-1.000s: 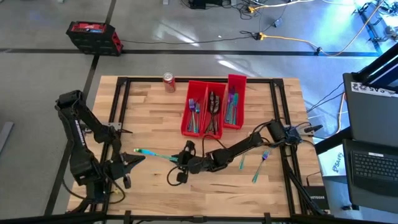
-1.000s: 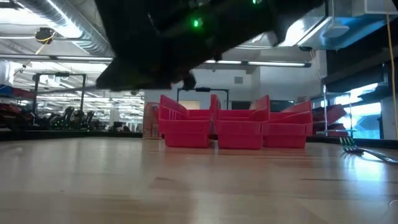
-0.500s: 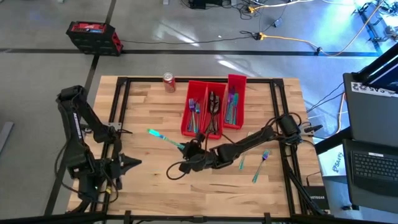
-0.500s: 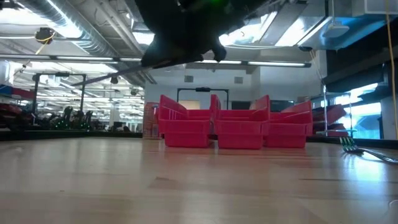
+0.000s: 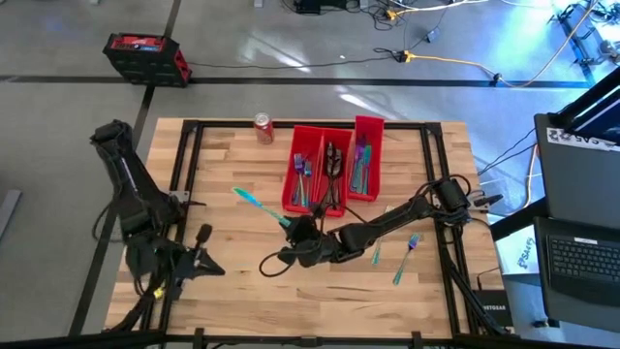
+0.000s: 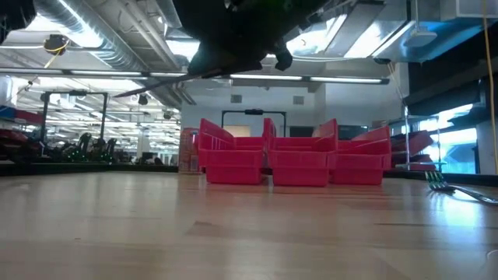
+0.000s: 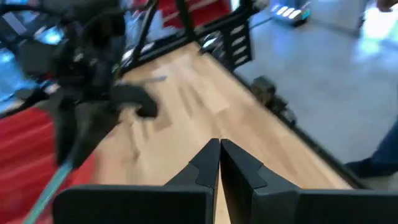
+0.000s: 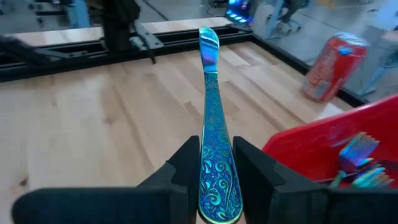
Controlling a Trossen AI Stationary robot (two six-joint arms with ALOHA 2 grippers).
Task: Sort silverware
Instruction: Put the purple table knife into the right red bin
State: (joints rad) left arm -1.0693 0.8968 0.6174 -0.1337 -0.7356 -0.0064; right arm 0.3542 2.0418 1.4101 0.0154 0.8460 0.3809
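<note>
The right gripper (image 5: 294,225) is clamped on a teal-blue knife (image 5: 260,207) by one end, holding it above the table (image 5: 232,174) just beside the red bins (image 5: 368,131). Two forks (image 5: 405,256) lie near the right edge. The left gripper (image 5: 201,263), fingers closed and empty, waits at the near left.

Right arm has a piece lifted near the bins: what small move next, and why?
Probably carry it on over the red plastic bins before opening: the right gripper is shut on the iridescent teal-blue utensil, raised just short of them; it grips the handle end.
</note>
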